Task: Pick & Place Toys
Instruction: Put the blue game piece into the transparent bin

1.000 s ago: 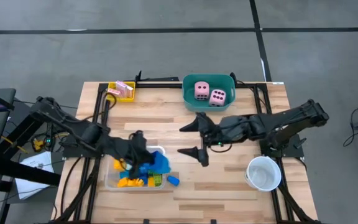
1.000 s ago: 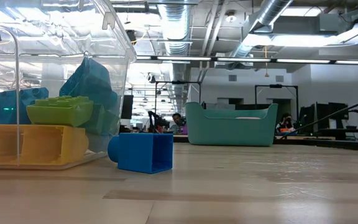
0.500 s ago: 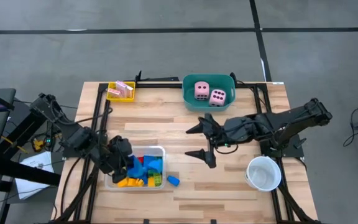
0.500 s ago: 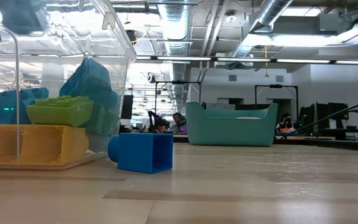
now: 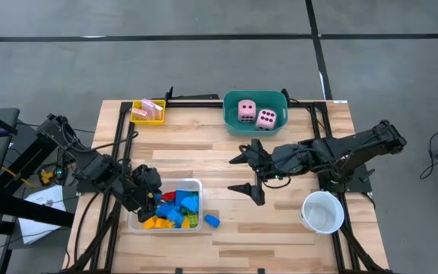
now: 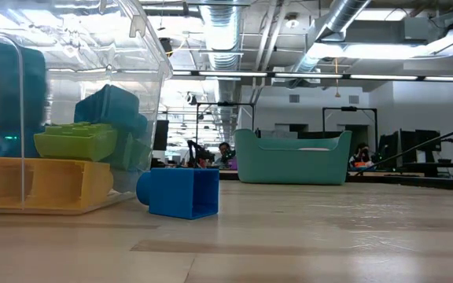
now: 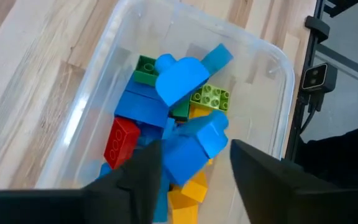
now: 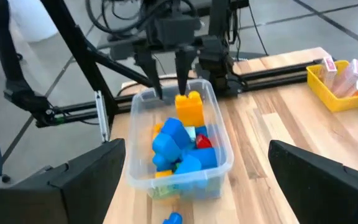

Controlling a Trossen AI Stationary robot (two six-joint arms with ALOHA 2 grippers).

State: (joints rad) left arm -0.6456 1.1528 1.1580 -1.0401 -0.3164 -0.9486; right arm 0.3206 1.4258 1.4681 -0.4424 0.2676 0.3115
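The clear tray [image 5: 197, 183] near the table's front left holds several blue, yellow-orange, red and green blocks [image 7: 166, 106]. My left gripper [image 7: 194, 152] hangs open over the tray's left end [image 5: 155, 199], pointing down at the heap, with nothing between its fingers. A yellow-orange block [image 8: 190, 109] shows just below its fingertips. One blue block [image 5: 211, 221] lies on the table beside the tray's right end. Two pink dice [image 5: 255, 114] sit in the teal tub [image 5: 280, 124] at the far edge. My right gripper [image 5: 233, 174] hovers wide open above the table's middle.
A yellow tray [image 5: 137, 113] with pink-white cards stands at the far left corner. A white cup [image 5: 323, 211] stands at the front right. Bare wood lies between the clear tray and the teal tub. Black frame rails run along the table's left and right sides.
My left gripper has moved toward the table's left edge over the clear tray, tipped further down, and opened. A blue block has dropped into the tray's left end, and the blue blocks beside it have settled lower.
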